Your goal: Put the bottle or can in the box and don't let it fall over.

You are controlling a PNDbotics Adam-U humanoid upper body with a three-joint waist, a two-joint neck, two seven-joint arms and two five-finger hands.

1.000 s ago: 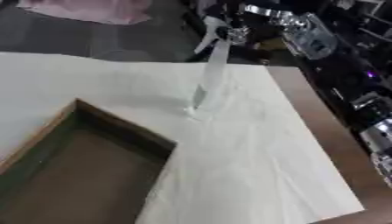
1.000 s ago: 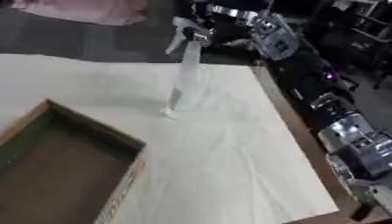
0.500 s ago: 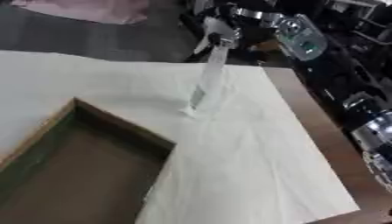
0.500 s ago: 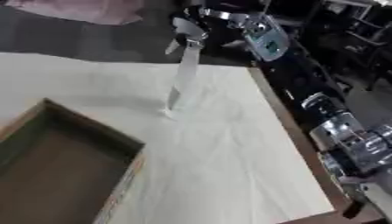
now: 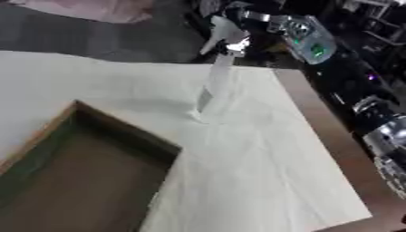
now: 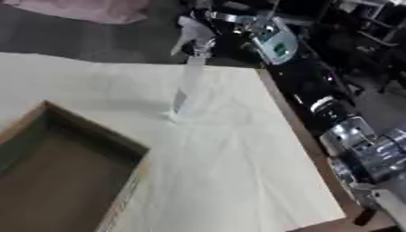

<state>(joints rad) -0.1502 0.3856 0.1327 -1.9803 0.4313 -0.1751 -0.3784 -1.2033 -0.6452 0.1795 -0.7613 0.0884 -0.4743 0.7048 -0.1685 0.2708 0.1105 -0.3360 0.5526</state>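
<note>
One spray bottle stands unmoved near the box; right hand nearer, grip unclear.

Spray bottle: translucent pale body, white trigger head. Table cover: off-white cloth, plain, no pattern. Table edge at 3 o'clock: brown. Box at 8 o'clock: brown cardboard walls, darker dull brown interior, greenish tint on the left inner wall. Right arm at 2 o'clock: black with silver joints, one pale green-lit panel near the wrist. Fabric at 11 o'clock: pink. Floor: dark grey.
</note>
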